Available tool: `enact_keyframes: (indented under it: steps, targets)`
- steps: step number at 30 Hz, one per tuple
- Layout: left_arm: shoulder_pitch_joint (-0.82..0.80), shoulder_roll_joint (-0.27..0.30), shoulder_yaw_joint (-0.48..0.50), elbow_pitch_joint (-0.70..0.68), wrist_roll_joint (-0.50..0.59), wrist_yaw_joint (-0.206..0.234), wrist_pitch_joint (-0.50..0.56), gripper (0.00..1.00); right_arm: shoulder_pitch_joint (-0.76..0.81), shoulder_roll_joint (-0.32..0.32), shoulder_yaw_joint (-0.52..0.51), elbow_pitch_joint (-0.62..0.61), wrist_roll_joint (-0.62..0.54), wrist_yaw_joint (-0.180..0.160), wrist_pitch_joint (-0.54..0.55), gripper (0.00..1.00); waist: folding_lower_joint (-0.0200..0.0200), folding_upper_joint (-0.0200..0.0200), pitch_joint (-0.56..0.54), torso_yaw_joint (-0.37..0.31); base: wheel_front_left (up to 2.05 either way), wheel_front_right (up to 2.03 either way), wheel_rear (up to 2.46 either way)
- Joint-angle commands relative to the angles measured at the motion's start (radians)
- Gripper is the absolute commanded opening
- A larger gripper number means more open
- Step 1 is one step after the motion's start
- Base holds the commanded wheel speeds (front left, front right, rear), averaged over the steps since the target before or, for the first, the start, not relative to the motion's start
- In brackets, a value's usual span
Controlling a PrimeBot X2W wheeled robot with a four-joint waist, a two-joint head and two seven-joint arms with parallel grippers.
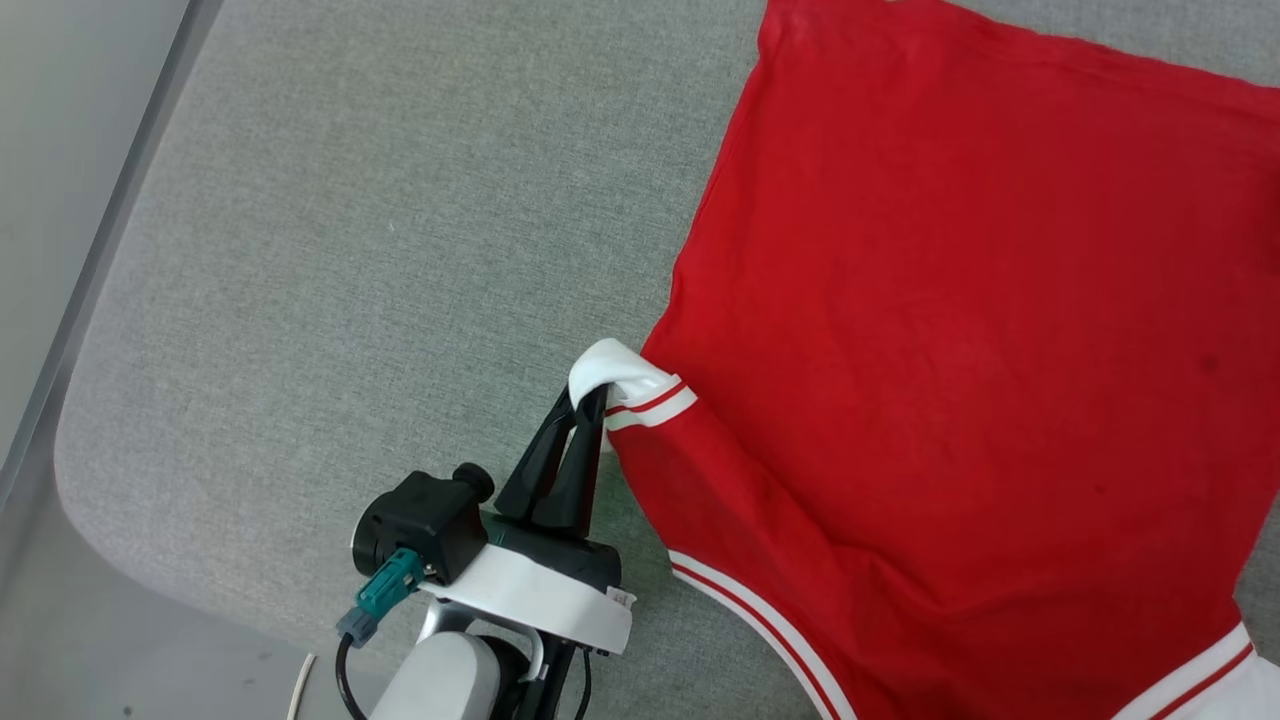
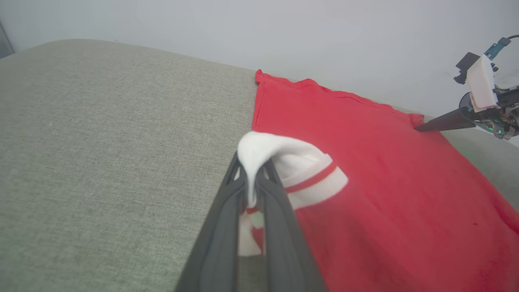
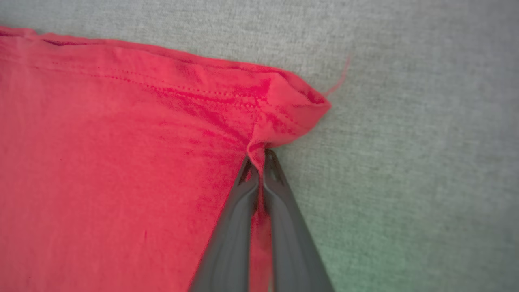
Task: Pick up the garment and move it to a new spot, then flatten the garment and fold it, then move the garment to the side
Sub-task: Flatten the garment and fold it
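Garment point(image 1: 950, 350): red, spread flat on the grey cushion point(image 1: 350, 250).
Left gripper point(image 1: 590, 398): pinching the white sleeve cuff, raised off the cushion.
Right gripper point(image 3: 259, 156): clamped on a red hem corner, low against the cushion.

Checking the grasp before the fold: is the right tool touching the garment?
Touching. The right wrist view shows the right tool pinched shut on a red corner of the garment.

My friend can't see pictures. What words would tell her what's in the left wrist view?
The dark left gripper pinches the white, red-striped sleeve cuff of a red garment spread on a grey fabric surface. At the far right, the right gripper meets the garment's far corner with its tip.
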Motion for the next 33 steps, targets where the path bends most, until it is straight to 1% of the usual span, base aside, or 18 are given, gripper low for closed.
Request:
enact_keyframes:
  steps: [1,5,9,14,18,20,21,24,27,29,33]
  targets:
    - [-0.004,-0.002,0.003,0.008,-0.002,0.003,-0.007,0.0,0.063,0.011,0.018,0.016,-0.022,-0.001,-0.007,0.0,0.0,0.0,-0.019,-0.005,0.0,0.0,0.0]
    - [0.024,-0.001,0.024,0.038,0.011,0.006,-0.006,0.0,0.052,-0.025,0.06,-0.058,-0.045,-0.001,-0.078,0.0,0.0,0.0,-0.078,-0.028,0.0,0.0,0.0]
    - [0.06,0.004,0.056,0.069,0.019,0.006,-0.006,0.0,0.1,-0.051,0.118,-0.128,-0.021,-0.001,-0.128,0.0,0.0,0.0,-0.16,-0.069,0.0,0.0,0.0]
    - [0.116,0.025,0.101,0.097,0.017,0.019,-0.006,0.0,0.233,-0.087,0.159,-0.225,0.041,-0.001,-0.142,0.0,0.0,0.0,-0.262,-0.134,0.0,0.0,0.0]
    - [0.162,0.048,0.133,0.12,0.001,0.026,-0.006,0.0,0.393,-0.1,0.157,-0.323,0.1,-0.001,-0.134,0.0,0.0,0.0,-0.339,-0.195,0.0,0.0,0.0]
    - [0.183,0.059,0.148,0.125,-0.007,0.032,-0.002,0.0,0.475,-0.091,0.137,-0.385,0.126,-0.001,-0.131,0.0,0.0,0.0,-0.372,-0.229,0.0,0.0,0.0]
    - [0.183,0.059,0.148,0.125,-0.007,0.032,-0.002,0.0,0.475,-0.091,0.137,-0.385,0.126,-0.001,-0.131,0.0,0.0,0.0,-0.372,-0.229,0.0,0.0,0.0]
    - [0.215,0.073,0.164,0.125,-0.018,0.045,0.012,0.0,0.618,-0.073,0.099,-0.48,0.135,-0.001,-0.118,0.0,0.0,0.0,-0.414,-0.278,0.0,0.0,0.0]
    - [0.246,0.085,0.179,0.125,-0.029,0.056,0.027,0.0,0.77,-0.04,0.057,-0.575,0.135,-0.001,-0.111,0.0,0.0,0.0,-0.455,-0.323,0.0,0.0,0.0]
    - [0.267,0.09,0.187,0.122,-0.035,0.065,0.036,0.0,0.866,-0.013,0.026,-0.633,0.135,-0.001,-0.107,0.0,0.0,0.0,-0.478,-0.348,0.0,0.0,0.0]
    - [0.296,0.101,0.198,0.116,-0.047,0.077,0.054,0.0,1.046,0.067,-0.025,-0.734,0.12,-0.001,-0.099,0.0,0.0,0.0,-0.501,-0.395,0.0,0.0,0.0]
